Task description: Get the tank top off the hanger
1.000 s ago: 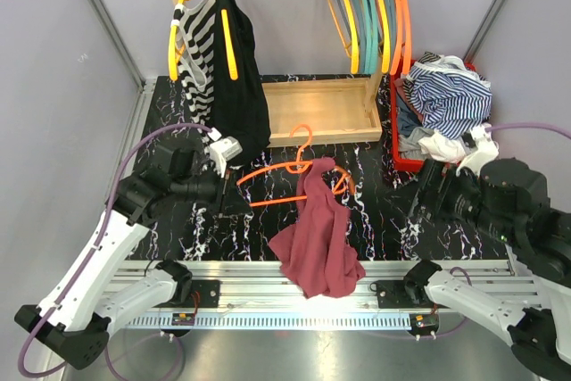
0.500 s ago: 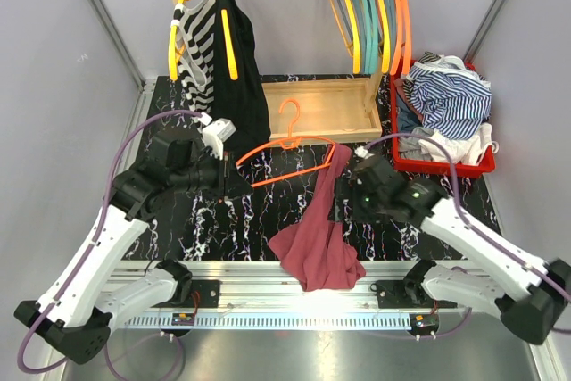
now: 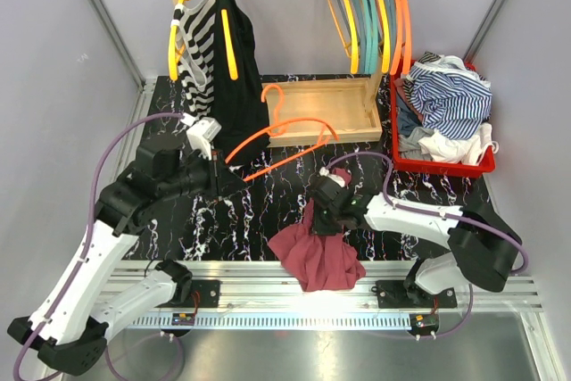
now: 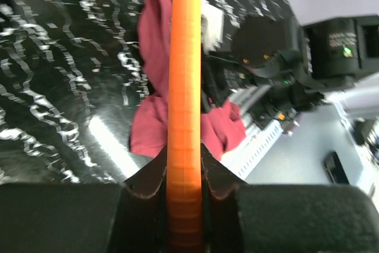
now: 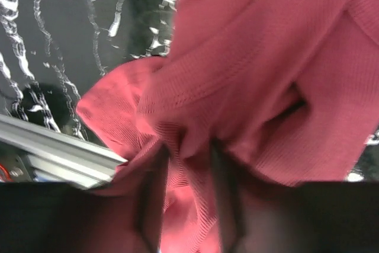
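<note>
- The tank top (image 3: 314, 252) is a soft, dark red knit, lying crumpled in a loose heap on the black, white-veined table (image 3: 241, 220) near its front edge. It looks clear of the hanger.
- The right wrist view shows the cloth (image 5: 249, 57) has a fine ribbed weave and is bunched into thick folds.
- The right gripper (image 3: 323, 213) sits at the upper end of the heap. Its jaws (image 5: 188, 158) are closing on a pinch of the red fabric, though the fingers are blurred.
- The hanger (image 3: 287, 159) is thin, smooth orange plastic with a curved hook, held tilted above the table with the hook pointing towards the wooden tray (image 3: 357, 100).
- The left gripper (image 3: 220, 183) clamps one end of the hanger. In the wrist view, the dark fingers (image 4: 142, 191) press on both sides of the orange bar (image 4: 185, 75).
- A red basket (image 3: 442, 167) of rumpled clothes stands at the right.
</note>
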`<state>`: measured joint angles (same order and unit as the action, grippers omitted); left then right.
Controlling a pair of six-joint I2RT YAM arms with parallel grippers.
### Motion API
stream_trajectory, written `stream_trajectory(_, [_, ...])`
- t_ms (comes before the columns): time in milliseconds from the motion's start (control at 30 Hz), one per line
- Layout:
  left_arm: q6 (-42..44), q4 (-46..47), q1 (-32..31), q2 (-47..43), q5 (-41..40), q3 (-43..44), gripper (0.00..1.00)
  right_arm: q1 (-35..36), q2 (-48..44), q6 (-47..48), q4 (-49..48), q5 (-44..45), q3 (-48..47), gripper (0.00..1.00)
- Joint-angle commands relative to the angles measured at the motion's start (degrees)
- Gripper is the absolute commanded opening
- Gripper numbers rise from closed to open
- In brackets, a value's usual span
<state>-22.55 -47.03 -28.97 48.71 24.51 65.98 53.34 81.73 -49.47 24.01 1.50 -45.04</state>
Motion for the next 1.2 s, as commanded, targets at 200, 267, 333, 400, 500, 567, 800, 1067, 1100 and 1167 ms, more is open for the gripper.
stream_trajectory(200, [-3.2,-0.9,0.0,-7.9,-16.9,1.0,0.0,0.8,-6.4,-7.1,16.1,13.8,-2.4,0.0])
stream_trajectory(267, [-4.3,-1.0,0.0,-10.6,-19.8,0.6,0.0,0.8,-11.0,-8.9,21.7,19.9,-3.8,0.0])
stream_trajectory(333, [-5.0,-0.7,0.0,-13.2,-22.0,0.2,0.0,0.6,-14.2,-8.7,24.1,26.7,-6.1,0.0])
stream_trajectory(400, [-6.0,-0.3,0.0,-15.2,-23.0,-0.6,0.0,-0.4,-17.1,-8.7,30.9,32.1,-10.1,0.0])
stream_trajectory(500, [-6.5,-0.6,0.0,-15.7,-22.2,-1.5,0.0,-4.2,-17.3,-2.2,32.9,27.8,-12.9,0.0])
stream_trajectory(567, [-6.6,-1.0,0.0,-15.8,-21.9,-1.4,0.0,-4.4,-15.1,-1.6,36.4,22.4,-12.9,0.0])
stream_trajectory(800, [-7.2,-1.8,0.0,-17.7,-21.8,-2.2,0.0,-0.6,-16.2,-9.9,30.3,4.0,2.8,0.05])
stream_trajectory(1067, [-7.4,-1.2,0.0,-17.2,-20.6,-2.7,0.0,2.8,-9.1,-16.6,22.2,2.8,8.4,1.0])
stream_trajectory(1100, [-7.3,-1.2,0.0,-16.9,-20.6,-2.6,0.0,2.8,-6.4,-17.1,19.3,2.6,8.2,1.0])
stream_trajectory(1167, [-7.2,-1.1,0.0,-16.9,-20.5,-2.8,0.0,2.7,-3.4,-18.1,17.1,3.4,7.2,1.0])
